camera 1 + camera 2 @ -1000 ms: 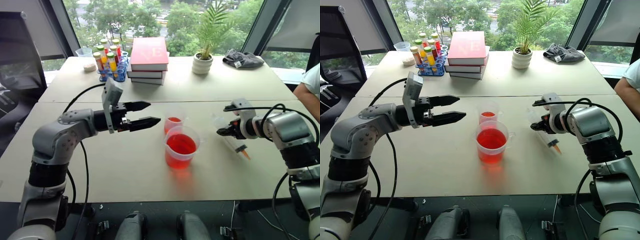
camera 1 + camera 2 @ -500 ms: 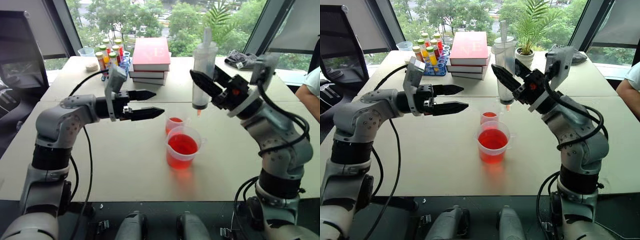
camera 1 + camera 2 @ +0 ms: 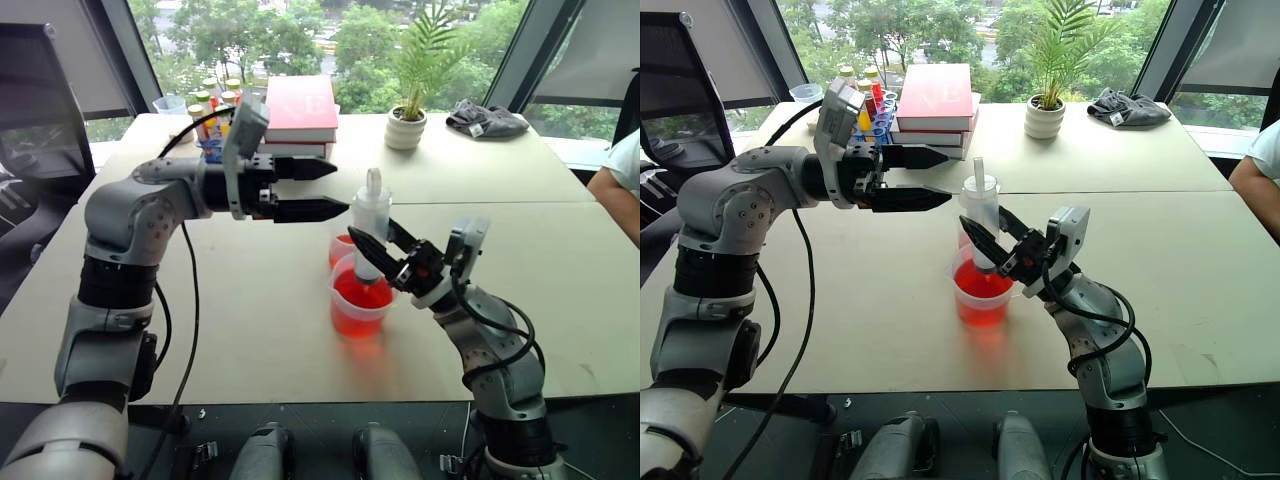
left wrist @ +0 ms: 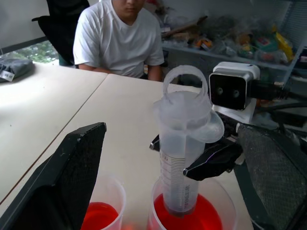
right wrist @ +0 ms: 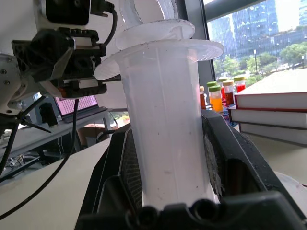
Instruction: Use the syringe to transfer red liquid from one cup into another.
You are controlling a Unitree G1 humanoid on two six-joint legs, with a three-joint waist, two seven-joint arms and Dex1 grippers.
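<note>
My right gripper is shut on the barrel of the syringe, a clear one with a white plunger, and holds it upright. Its lower end stands inside the larger cup, down at the red liquid. The smaller cup stands just behind, touching or nearly touching the larger one, with a little red liquid in it. My left gripper hangs open and level, up and to the left of the plunger's top, pointing at it. In the left wrist view the syringe rises between the wide-apart fingers.
At the back of the table are a rack of capped tubes, a stack of books, a potted plant and a dark cloth. A person sits at the right edge.
My right arm carried the syringe from low at the right, up over the cups, then down into the larger cup. My left gripper rose a little, still open.
</note>
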